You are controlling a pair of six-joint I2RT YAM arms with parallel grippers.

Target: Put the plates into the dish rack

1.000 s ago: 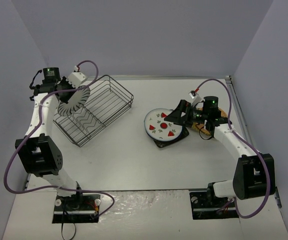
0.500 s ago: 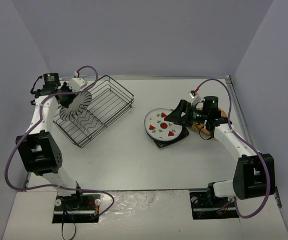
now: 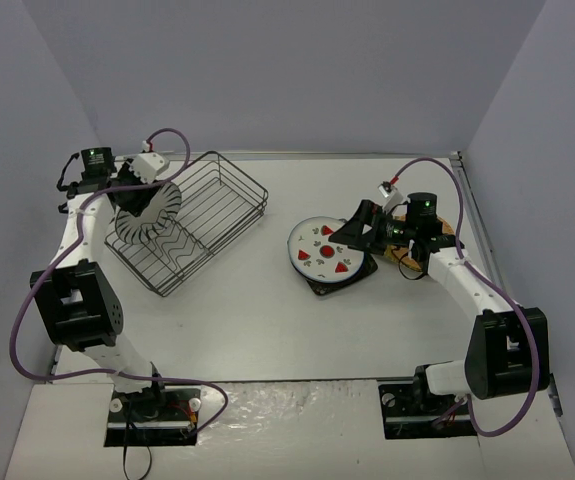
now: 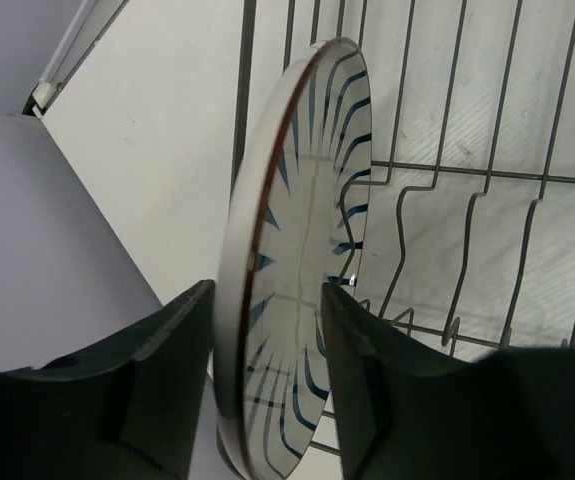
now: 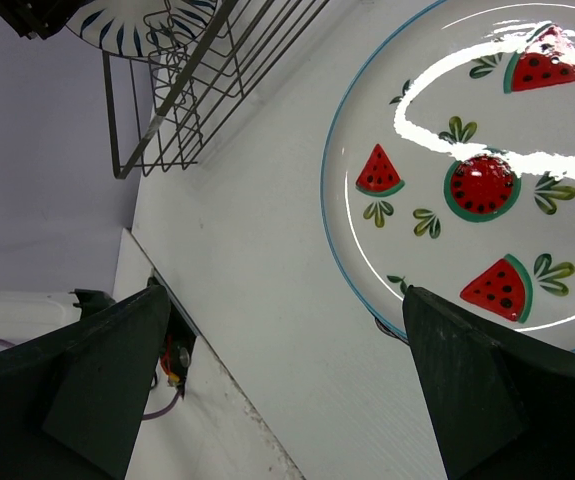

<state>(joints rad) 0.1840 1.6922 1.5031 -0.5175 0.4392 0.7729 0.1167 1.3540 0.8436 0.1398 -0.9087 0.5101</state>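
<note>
My left gripper is opening around the striped plate. The plate is on edge inside the left end of the wire dish rack, just above the wavy dividers. My right gripper is wide open and empty, just above the far-right edge of the fruit plate. That plate lies flat on a dark square plate. An orange-tan plate lies under my right arm. The red-brown-rimmed plate is the striped one.
The rack sits at an angle at the back left. The side walls stand close behind it and along the right edge. Purple cables loop off both arms. The right wrist view also shows the rack and the striped plate.
My left gripper has lowered the striped plate deeper into the rack's left end. My right arm has barely moved.
</note>
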